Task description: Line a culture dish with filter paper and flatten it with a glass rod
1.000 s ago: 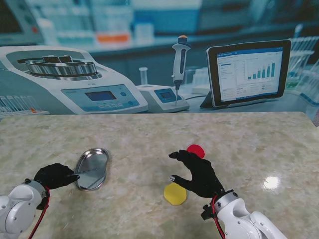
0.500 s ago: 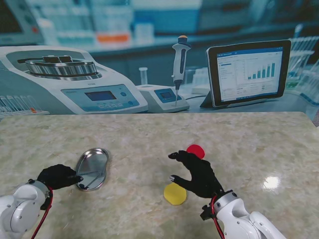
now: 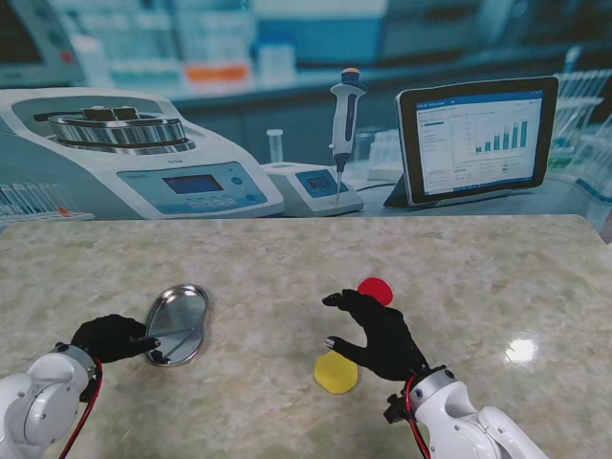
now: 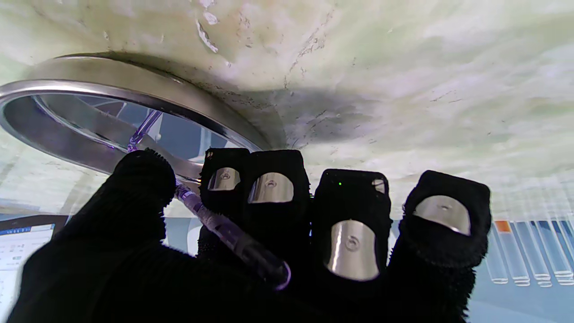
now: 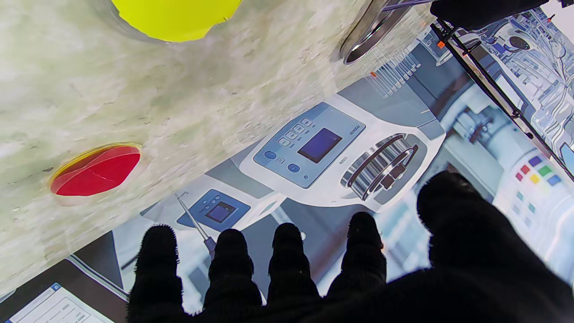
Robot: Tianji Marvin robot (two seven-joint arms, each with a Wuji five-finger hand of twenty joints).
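Observation:
A kidney-shaped metal tray lies on the marble table left of centre. My left hand (image 3: 113,338) (image 4: 269,233) is just beside its near left rim, shut on a clear glass rod (image 3: 164,335) (image 4: 224,229) whose tip reaches into the tray. A yellow filter paper disc (image 3: 336,373) (image 5: 177,18) lies nearer to me, partly under my right hand (image 3: 381,335) (image 5: 314,269). A red disc (image 3: 376,288) (image 5: 96,170) lies just beyond that hand. The right hand hovers open, fingers spread, holding nothing.
A printed lab backdrop stands along the table's far edge (image 3: 306,220), showing a centrifuge, a pipette and a tablet. A bright light glare (image 3: 521,350) marks the table at the right.
My left hand has shifted slightly right and nearer the tray with the rod. The right hand has stayed still.

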